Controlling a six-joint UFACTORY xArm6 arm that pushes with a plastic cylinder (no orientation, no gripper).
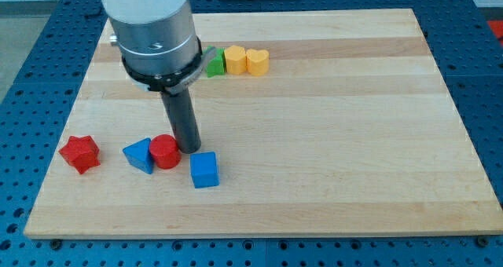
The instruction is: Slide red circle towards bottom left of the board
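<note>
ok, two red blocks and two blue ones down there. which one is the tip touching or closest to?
The red circle: my tip sits right against its right side. The blue cube lies just below the tip, the blue triangle beyond the circle, the red star farthest left.

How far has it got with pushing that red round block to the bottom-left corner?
Partway, it seems. The red circle sits low and left of centre. My tip is at its right side, apparently touching, placed to push. The blue triangle touches its left, blocking the way. The corner remains ahead.

Your wooden board (330, 141) carries yellow (235, 60) (257, 60) and green blocks (214, 64) at twelve o'clock, red star (79, 153), blue triangle (139, 155), red circle (164, 151) and blue cube (204, 170) at eight.
</note>
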